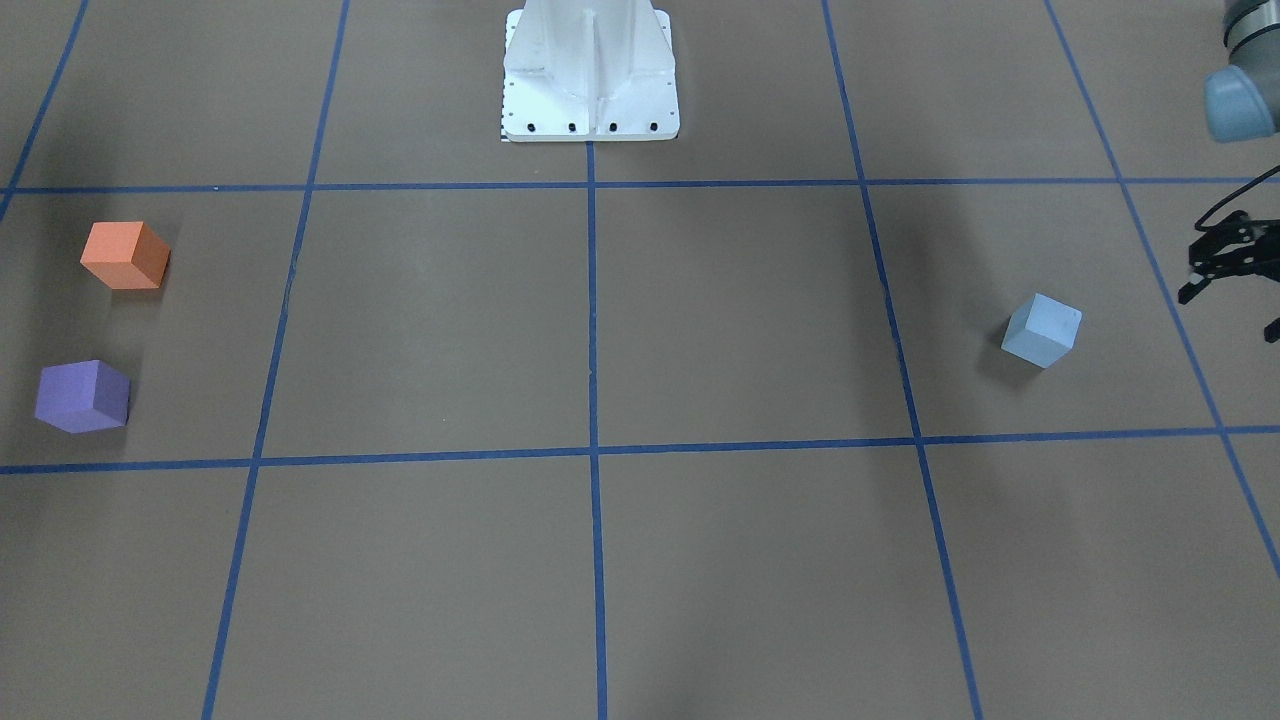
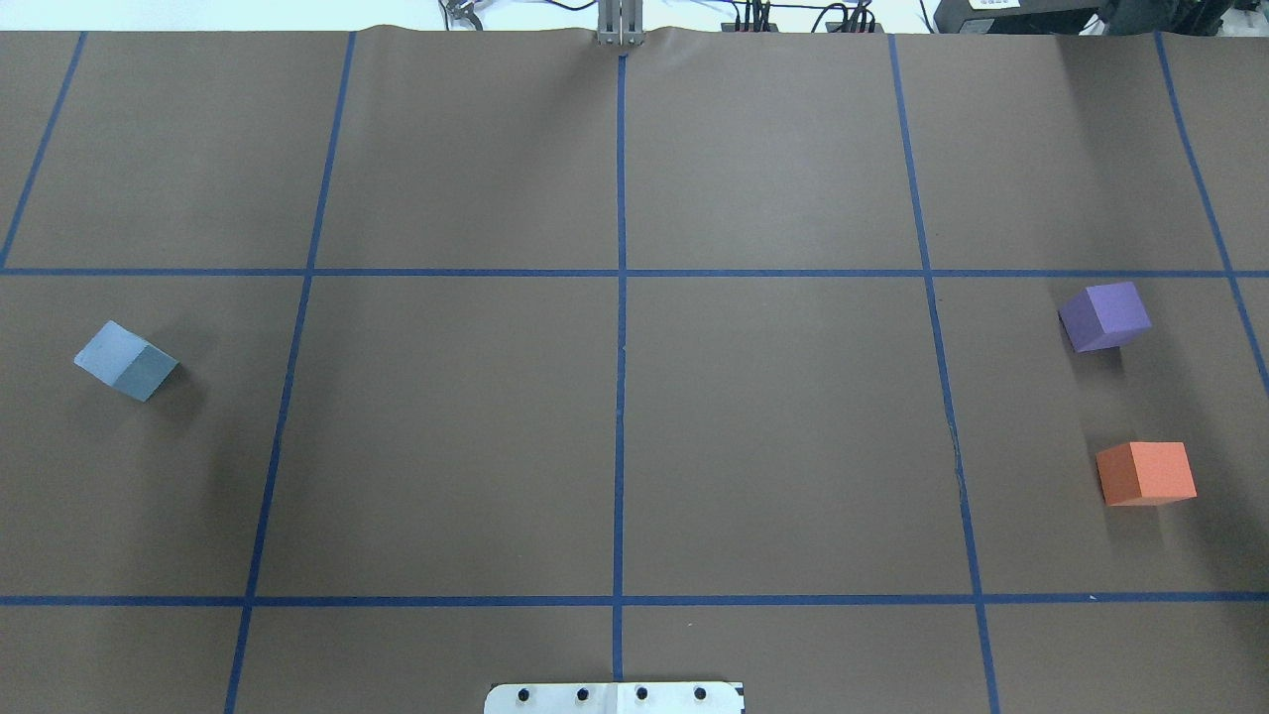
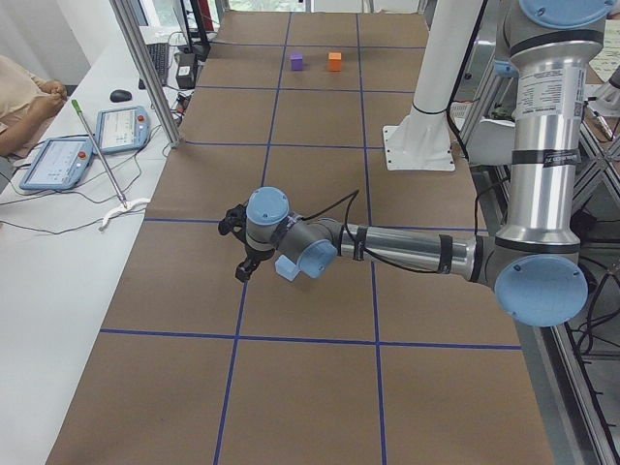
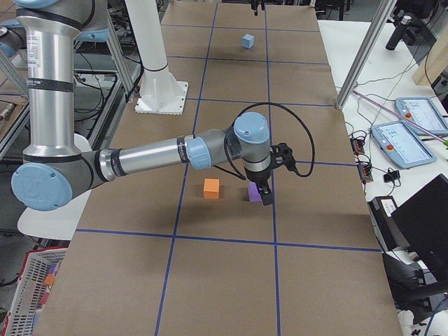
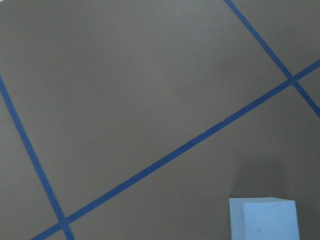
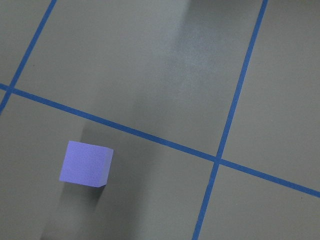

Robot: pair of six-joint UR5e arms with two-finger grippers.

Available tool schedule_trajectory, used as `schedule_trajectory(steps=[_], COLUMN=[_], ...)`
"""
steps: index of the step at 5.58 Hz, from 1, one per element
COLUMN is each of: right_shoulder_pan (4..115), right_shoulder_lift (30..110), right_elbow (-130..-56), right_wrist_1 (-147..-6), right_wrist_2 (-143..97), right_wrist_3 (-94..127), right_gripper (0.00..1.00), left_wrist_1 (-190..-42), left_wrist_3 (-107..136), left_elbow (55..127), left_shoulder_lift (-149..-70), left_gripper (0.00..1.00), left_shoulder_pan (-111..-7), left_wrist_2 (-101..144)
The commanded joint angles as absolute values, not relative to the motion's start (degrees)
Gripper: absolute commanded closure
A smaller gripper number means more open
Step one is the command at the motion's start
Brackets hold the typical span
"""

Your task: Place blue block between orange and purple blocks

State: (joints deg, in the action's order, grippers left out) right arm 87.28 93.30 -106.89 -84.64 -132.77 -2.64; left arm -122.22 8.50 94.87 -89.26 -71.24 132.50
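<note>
— Where's the blue block [image 1: 1042,330]?
— On the robot's left side of the table [image 1: 740,320], well apart from the orange block [image 1: 125,255] and purple block [image 1: 82,396]. Your left gripper [image 1: 1232,310] hangs just beside it, jaws apart, empty. Right gripper [image 4: 264,190]: open, empty.
— Risks?
— Block sits skewed to the tape lines [image 1: 592,300]. Close on its corners and it may twist out. The gap between the pair looks tight, so come in crooked and you'd likely shove one. Right gripper hangs over purple; watch for a clash.

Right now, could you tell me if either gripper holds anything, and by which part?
Nothing is held: the blue block, orange block and purple block all lie free.
</note>
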Motion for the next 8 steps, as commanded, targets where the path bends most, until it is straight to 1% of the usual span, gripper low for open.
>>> schedule_trajectory(steps=[1, 3, 5, 7, 8], right_shoulder_pan=[87.28, 87.28, 87.28, 87.28, 87.28], right_shoulder_lift=[93.60, 93.78, 93.95, 94.31, 94.39], right_elbow=[-106.70, -106.70, -106.70, -106.70, -106.70], right_wrist_1=[-84.29, -84.20, -84.29, -84.20, -84.20], right_wrist_2=[-132.71, -132.71, -132.71, -132.71, -132.71], right_wrist_3=[-2.29, -2.29, -2.28, -2.29, -2.29], right_gripper=[0.00, 0.00, 0.00, 0.00, 0.00], left_wrist_1=[-124.96, -124.89, -124.81, -124.72, -124.63], left_wrist_3=[18.95, 19.51, 19.42, 19.42, 19.42], left_elbow=[95.01, 94.92, 94.49, 91.78, 91.24], left_shoulder_lift=[-89.38, -89.04, -88.59, -89.29, -89.38], left_gripper=[0.00, 0.00, 0.00, 0.01, 0.17], left_shoulder_pan=[-60.52, -55.48, -53.18, -51.95, -51.60], left_wrist_2=[125.29, 121.48, 121.38, 121.38, 121.46])
